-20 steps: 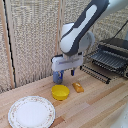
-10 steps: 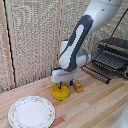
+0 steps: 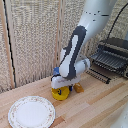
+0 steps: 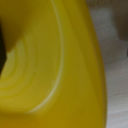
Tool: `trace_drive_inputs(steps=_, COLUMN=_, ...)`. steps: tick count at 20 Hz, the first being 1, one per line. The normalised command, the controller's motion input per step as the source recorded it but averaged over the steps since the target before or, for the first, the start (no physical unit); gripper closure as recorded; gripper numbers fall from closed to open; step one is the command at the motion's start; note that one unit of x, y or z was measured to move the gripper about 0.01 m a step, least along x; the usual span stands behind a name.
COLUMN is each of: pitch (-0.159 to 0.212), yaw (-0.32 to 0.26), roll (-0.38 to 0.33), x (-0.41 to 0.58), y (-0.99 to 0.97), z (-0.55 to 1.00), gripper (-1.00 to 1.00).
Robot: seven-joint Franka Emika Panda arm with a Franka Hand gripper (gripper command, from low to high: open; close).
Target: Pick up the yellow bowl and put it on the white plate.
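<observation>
The small yellow bowl (image 3: pixel 61 94) sits on the wooden table, just beyond the large white plate (image 3: pixel 31 111) and to its right in the exterior view. My gripper (image 3: pixel 60 88) is down at the bowl, its white block right over the bowl's rim. The fingers are partly hidden behind the block and the bowl, but they are open. In the wrist view the bowl's yellow inside (image 4: pixel 45 70) fills almost the whole picture, very close and blurred. The plate holds nothing.
A small orange block (image 3: pixel 79 88) lies right next to the bowl on the exterior view's right. A blue object (image 3: pixel 56 70) peeks out behind the arm. A black wire rack (image 3: pixel 111 59) stands at the back right. Woven blinds form the back wall.
The arm has come down from above the bowl until the gripper reaches the bowl's rim. The bowl and plate have not moved.
</observation>
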Motion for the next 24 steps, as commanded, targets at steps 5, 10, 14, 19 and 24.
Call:
trace_drive_inputs(steps=5, pitch=-0.003, yaw=0.005, roll=0.0, x=0.0, y=0.0, z=0.0, gripper=1.0)
trace_drive_inputs(steps=10, pitch=0.0, yaw=0.038, roll=0.005, x=-0.031, y=0.02, z=0.0, gripper=1.0)
trace_drive_inputs(steps=14, pitch=0.043, yaw=0.046, roll=0.036, x=0.0, y=0.01, z=0.08, gripper=1.0)
trace_drive_inputs(steps=19, pitch=0.085, yaw=0.041, roll=0.089, x=0.024, y=0.07, z=0.42, gripper=1.0)
trace_drive_inputs(steps=24, pitch=0.073, yaw=0.016, roll=0.143, x=0.064, y=0.18, z=0.7, gripper=1.0)
